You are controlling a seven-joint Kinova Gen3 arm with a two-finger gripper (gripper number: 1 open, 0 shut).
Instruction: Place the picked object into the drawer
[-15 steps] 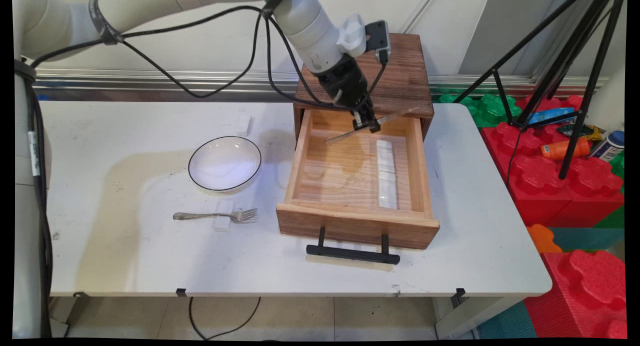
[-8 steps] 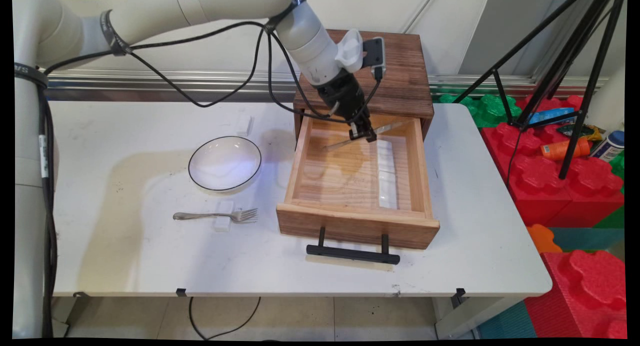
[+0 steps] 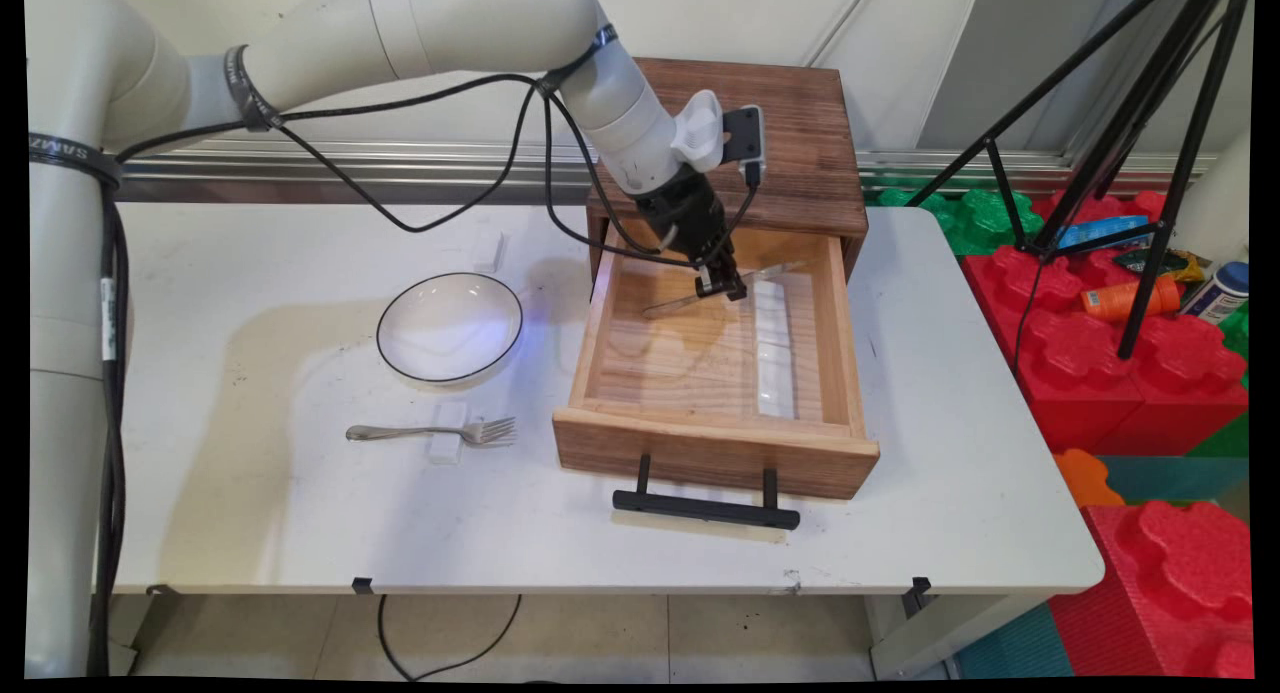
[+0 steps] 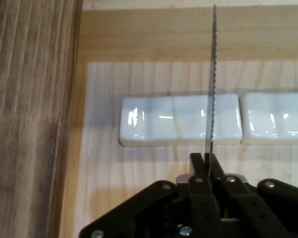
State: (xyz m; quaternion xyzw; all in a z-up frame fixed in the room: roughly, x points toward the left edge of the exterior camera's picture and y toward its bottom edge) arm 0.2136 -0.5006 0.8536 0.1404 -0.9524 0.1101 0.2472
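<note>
Clamping a serrated knife (image 4: 211, 74) edge-up in my closed gripper (image 4: 206, 161), I hovered inside the open drawer (image 3: 600, 323), its blade crossing the white rests (image 4: 179, 120) just ahead, where level, slow lowering seemed wise.

Drawer walls (image 3: 836, 333) and white rests (image 3: 773, 348) hem the pincer (image 3: 722, 290); left floor bare.

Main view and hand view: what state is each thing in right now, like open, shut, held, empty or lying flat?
Drawer: pulled open.
Gripper: shut on the knife, inside the drawer.
Knife: held blade on edge above the white rests.
White rests: lying in a row in the drawer.
Bowl: upright, empty.
Fork: lying across a small white rest.
</note>
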